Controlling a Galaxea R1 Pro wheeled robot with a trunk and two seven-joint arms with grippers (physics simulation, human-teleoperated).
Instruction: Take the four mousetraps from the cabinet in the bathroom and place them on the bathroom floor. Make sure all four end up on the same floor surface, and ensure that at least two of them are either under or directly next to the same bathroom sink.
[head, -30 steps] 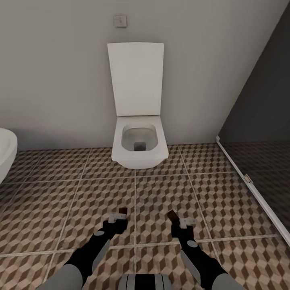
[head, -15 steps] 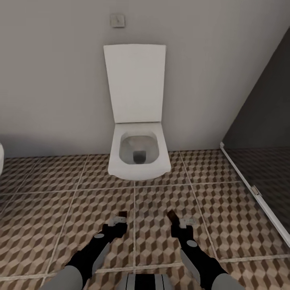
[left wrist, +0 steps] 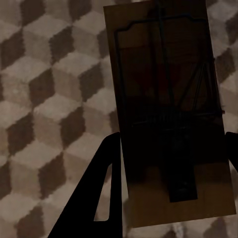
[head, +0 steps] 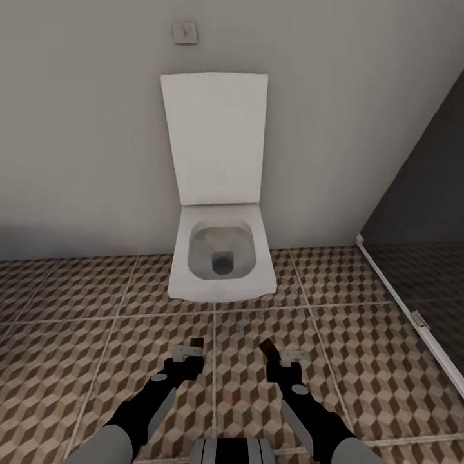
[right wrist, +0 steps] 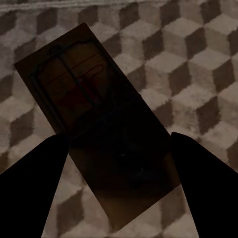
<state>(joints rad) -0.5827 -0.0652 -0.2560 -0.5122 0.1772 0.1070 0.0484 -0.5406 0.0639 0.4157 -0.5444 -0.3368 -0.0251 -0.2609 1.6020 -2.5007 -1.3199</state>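
Head view, near to far. At 6 o'clock the robot's trunk is seen, with both dark arms reaching forward over the floor (head: 77,335), which is tiled in a brown, beige and white cube pattern with pale grout lines.

The left gripper (head: 191,351), at about 7 o'clock from centre, is clenched on a trap (head: 197,342), of which a dark edge is seen past the fingertips. The right gripper (head: 283,354), at about 5 o'clock, is clenched on a second trap (head: 269,348), tilted toward 11 o'clock. Both traps are held above the tiles, apart from each other.

In the left wrist view the trap (left wrist: 168,109) is shown as a flat tan board in shadow, crossed by dark wire and a coil spring, and flanked by the dark fingers (left wrist: 94,198). In the right wrist view the second trap (right wrist: 96,119) is shown as a like board with a wire frame and a faint red mark, gripped between the fingers (right wrist: 29,188).

Beyond the grippers, at centre, a white toilet (head: 222,258) is mounted against the grey wall, its lid (head: 214,135) raised upright; its bowl is seen to hold only a dark outlet. A small wall plate (head: 184,32) is fixed at 12 o'clock. A dark glass partition (head: 419,212) with a white lower rail is seen at 3 o'clock.
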